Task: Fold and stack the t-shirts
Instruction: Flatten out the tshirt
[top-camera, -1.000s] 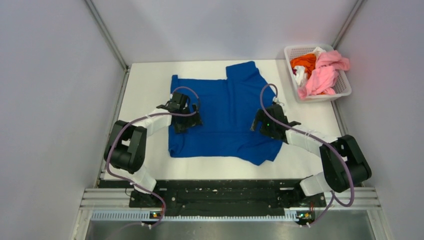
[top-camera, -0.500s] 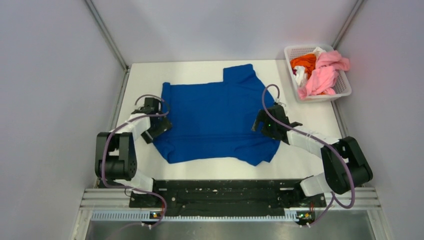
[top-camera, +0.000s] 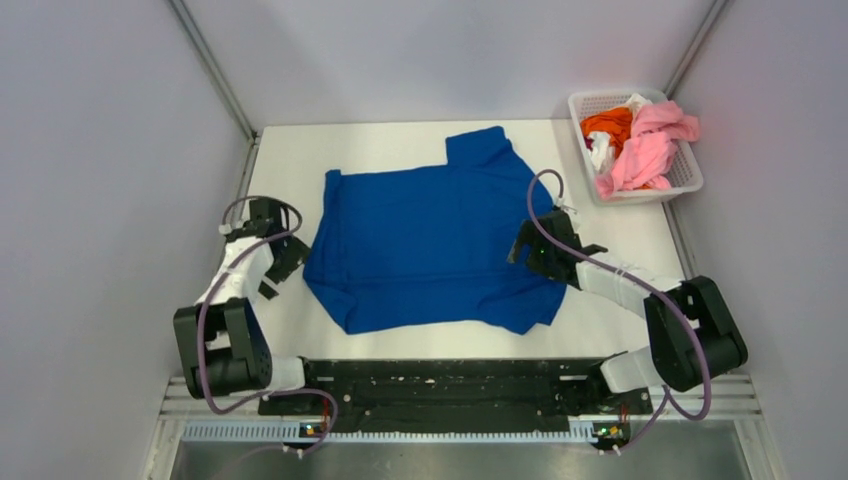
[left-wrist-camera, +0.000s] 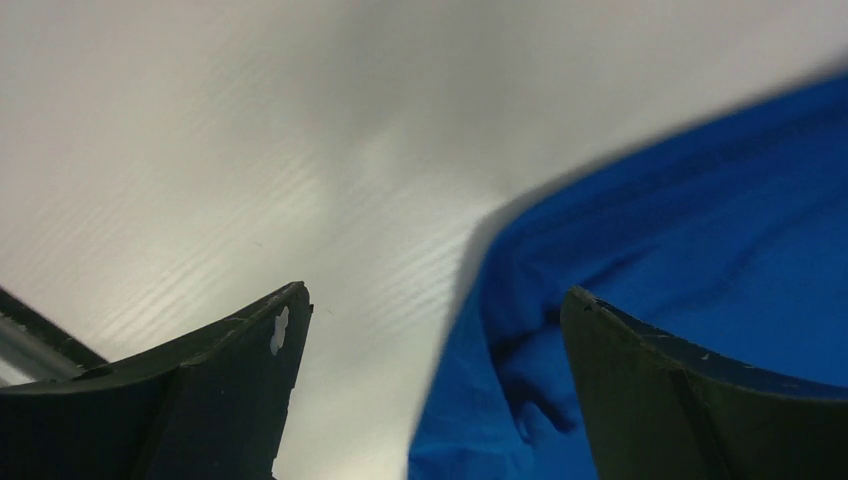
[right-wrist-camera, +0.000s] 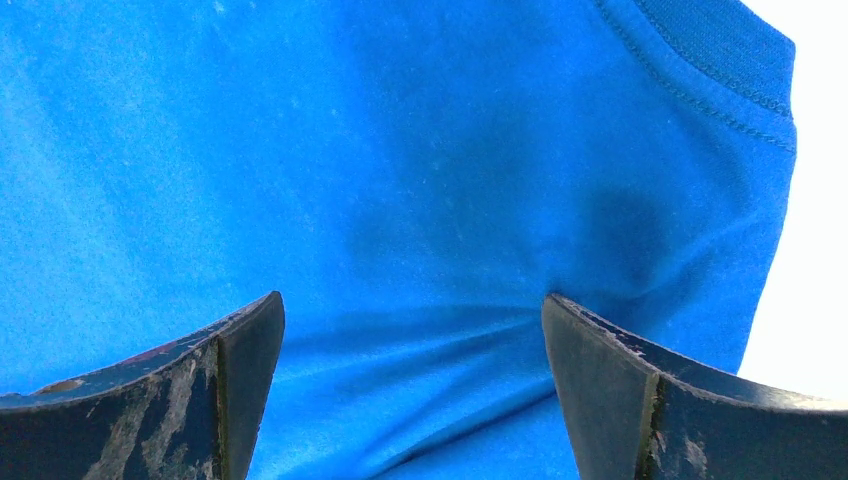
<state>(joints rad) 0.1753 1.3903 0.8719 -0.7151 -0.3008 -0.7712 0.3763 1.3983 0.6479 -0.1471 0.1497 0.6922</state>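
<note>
A royal blue t-shirt lies spread on the white table, plain side up, no print showing. My left gripper is open and empty just off the shirt's left edge; in the left wrist view the blue cloth lies between and under the right finger. My right gripper is open and rests over the shirt's right edge; the right wrist view shows creased blue cloth between the jaws and a hem at the upper right. Pink, orange and white tees lie in the basket.
A white plastic lattice basket stands at the back right corner of the table. The white table is walled by grey panels on both sides. The black arm rail runs along the near edge.
My left gripper has moved left off the shirt to its left edge, and the shirt's left side has spread out leftward. The right gripper has barely moved.
</note>
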